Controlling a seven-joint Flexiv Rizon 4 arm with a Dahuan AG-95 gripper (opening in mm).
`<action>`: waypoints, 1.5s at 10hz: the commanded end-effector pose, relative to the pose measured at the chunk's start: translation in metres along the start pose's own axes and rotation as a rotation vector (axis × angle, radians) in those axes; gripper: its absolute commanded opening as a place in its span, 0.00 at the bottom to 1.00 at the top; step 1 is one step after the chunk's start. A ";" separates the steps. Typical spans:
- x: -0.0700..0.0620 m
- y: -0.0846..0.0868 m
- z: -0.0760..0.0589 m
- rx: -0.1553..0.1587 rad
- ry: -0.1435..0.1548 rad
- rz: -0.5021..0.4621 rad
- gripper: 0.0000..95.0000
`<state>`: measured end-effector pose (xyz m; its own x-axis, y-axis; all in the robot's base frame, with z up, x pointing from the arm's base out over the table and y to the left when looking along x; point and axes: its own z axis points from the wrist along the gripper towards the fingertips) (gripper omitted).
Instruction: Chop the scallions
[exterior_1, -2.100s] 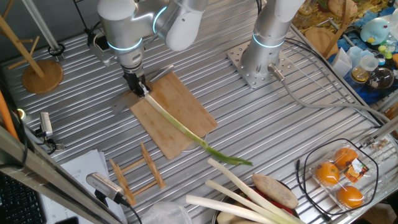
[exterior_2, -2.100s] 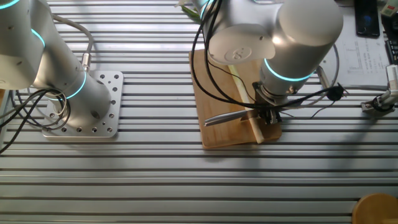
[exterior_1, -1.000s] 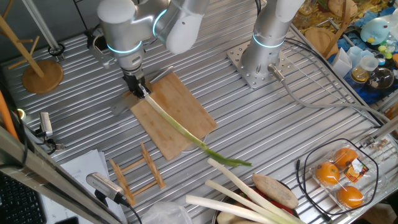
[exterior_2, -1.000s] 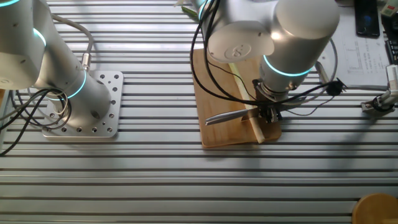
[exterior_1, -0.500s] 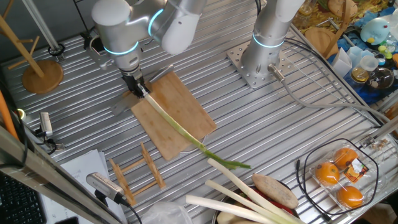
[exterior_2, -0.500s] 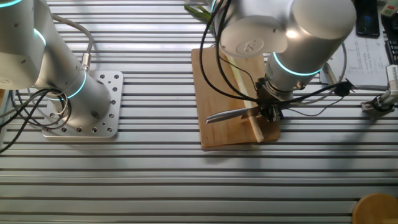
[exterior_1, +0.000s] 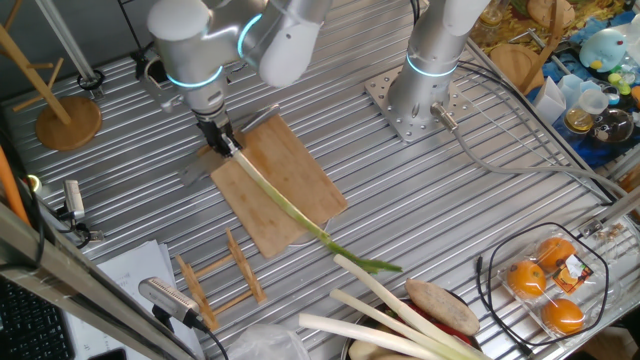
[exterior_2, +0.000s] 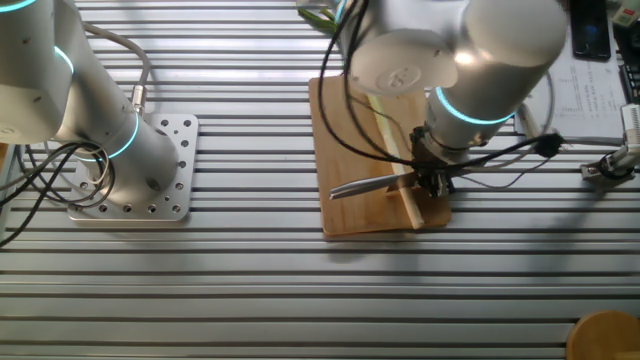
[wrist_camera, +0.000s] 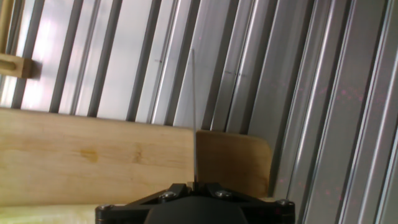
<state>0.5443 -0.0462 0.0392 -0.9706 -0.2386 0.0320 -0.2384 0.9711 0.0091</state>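
The hand (exterior_1: 222, 141), closed on a knife (exterior_2: 372, 184), has slid scallion (exterior_1: 290, 208) and board (exterior_1: 285, 188) slightly aside, stalk still uncut

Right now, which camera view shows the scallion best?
One fixed view: the whole scallion lies across the cutting board, its leaf tip past the edge. The other fixed view shows only a part; the hand view, a pale sliver.

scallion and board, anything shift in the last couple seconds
The scallion slid: its green tip moved slightly toward the pale stalks. The arm above leaned over a bit. The gripper stayed at the board's corner with the knife; the board hardly moved.
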 end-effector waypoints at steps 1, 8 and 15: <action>0.001 0.000 0.000 -0.004 -0.001 0.006 0.00; -0.022 0.000 -0.007 0.007 -0.042 0.005 0.00; -0.035 0.002 0.003 0.020 -0.065 -0.001 0.00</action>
<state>0.5793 -0.0361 0.0392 -0.9705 -0.2402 -0.0196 -0.2401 0.9707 -0.0080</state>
